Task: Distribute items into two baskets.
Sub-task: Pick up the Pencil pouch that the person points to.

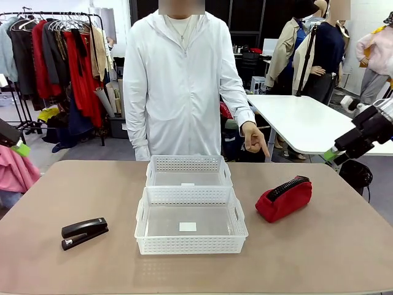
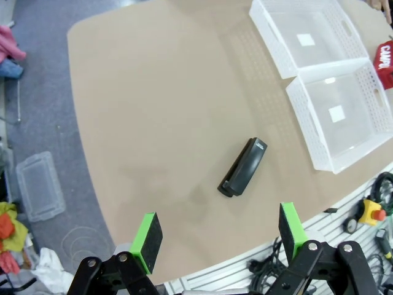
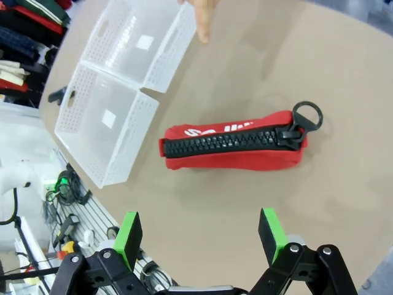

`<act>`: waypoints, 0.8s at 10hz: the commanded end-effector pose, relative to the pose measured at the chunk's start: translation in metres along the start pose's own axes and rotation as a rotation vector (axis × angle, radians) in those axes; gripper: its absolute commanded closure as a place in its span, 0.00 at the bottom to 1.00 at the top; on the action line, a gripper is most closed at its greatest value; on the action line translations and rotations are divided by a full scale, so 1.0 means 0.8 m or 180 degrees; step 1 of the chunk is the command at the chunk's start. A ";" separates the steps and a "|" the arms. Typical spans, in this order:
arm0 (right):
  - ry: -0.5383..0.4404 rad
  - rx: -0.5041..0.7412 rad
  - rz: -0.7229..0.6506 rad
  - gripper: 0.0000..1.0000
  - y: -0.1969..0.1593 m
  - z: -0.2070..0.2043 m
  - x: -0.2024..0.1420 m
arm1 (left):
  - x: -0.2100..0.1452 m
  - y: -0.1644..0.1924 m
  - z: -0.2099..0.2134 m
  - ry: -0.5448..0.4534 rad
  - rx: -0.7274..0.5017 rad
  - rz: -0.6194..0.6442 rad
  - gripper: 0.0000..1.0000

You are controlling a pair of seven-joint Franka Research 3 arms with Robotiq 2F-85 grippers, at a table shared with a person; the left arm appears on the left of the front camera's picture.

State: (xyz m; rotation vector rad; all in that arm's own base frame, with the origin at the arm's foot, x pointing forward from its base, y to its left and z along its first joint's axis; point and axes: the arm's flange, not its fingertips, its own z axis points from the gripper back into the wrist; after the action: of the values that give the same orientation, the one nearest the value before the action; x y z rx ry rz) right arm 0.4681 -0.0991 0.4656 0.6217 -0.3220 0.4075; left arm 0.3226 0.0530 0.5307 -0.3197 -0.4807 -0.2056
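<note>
Left tool [image 2: 218, 235]: fingers apart above stapler [image 2: 242, 167], likely lining up a pick.
Right tool [image 3: 199, 235]: fingers apart above pouch [image 3: 236, 147].
Baskets [image 1: 190, 244]: mid-surface, between both items.

Two white baskets [image 1: 190, 244], one red pouch [image 1: 284, 200] and one black stapler [image 1: 84, 233].

At the right edge of my left wrist view the red pouch [image 2: 385, 56] is cut — its white lettering is not complete. In my right wrist view the stapler [image 3: 56, 95] is mostly hidden behind the near basket [image 3: 132, 144], and the top edge cuts the person's hand [image 3: 199, 15] — only fingers show. In the front view the front wall of the far basket [image 1: 187, 163] is hidden.
</note>
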 end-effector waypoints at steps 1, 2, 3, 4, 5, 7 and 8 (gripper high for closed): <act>-0.0211 0.0092 0.0004 0.00 0.019 0.033 -0.002 | 0.007 0.017 -0.015 -0.0017 -0.0214 -0.0016 0.02; -0.0233 0.0037 0.0028 0.00 0.025 0.041 -0.006 | 0.007 0.020 -0.022 -0.0002 -0.0270 -0.0021 0.02; -0.0243 0.0002 0.0019 0.00 0.026 0.049 -0.009 | 0.005 0.022 -0.025 -0.0005 -0.0339 0.0009 0.02; -0.0260 0.0031 -0.0007 0.00 0.022 0.056 -0.012 | 0.003 0.026 -0.023 -0.0077 -0.0374 0.0047 0.02; -0.0309 0.0085 -0.0014 0.00 0.020 0.064 -0.017 | 0.002 0.032 -0.016 -0.0144 -0.0417 0.0081 0.02; -0.0396 0.0100 -0.0009 0.00 0.022 0.077 -0.023 | 0.002 0.039 -0.008 -0.0172 -0.0387 0.0112 0.02; -0.0383 0.0099 0.0027 0.00 0.023 0.079 -0.024 | 0.003 0.037 -0.007 -0.0137 -0.0400 0.0083 0.02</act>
State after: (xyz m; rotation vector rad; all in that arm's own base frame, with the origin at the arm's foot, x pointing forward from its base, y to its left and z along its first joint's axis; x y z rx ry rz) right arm 0.4367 -0.1317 0.5118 0.6493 -0.4127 0.3785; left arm 0.3339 0.0762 0.5191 -0.4310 -0.4991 -0.1750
